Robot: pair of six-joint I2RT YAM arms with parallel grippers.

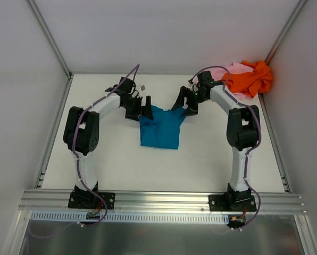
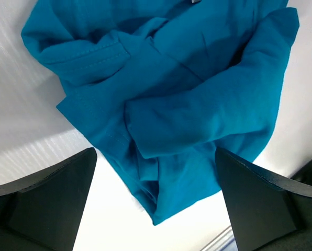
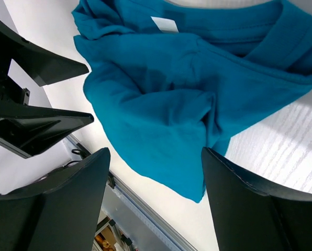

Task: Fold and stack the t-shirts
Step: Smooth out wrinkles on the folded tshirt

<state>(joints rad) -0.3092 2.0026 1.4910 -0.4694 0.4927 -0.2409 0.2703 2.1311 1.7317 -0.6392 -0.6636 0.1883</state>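
Observation:
A crumpled teal-blue t-shirt lies on the white table between the two arms. My left gripper hovers open over its far left corner. In the left wrist view the shirt's bunched folds fill the space ahead of the open left gripper, with nothing between the fingers. My right gripper is open over the shirt's far right corner. In the right wrist view the teal shirt and its white neck tag lie below the open right gripper. An orange t-shirt and a pale pink t-shirt sit heaped in the far right corner.
White walls with metal corner posts enclose the table on three sides. An aluminium rail runs along the near edge, where both arm bases are bolted. The left arm's black fingers show at the left of the right wrist view.

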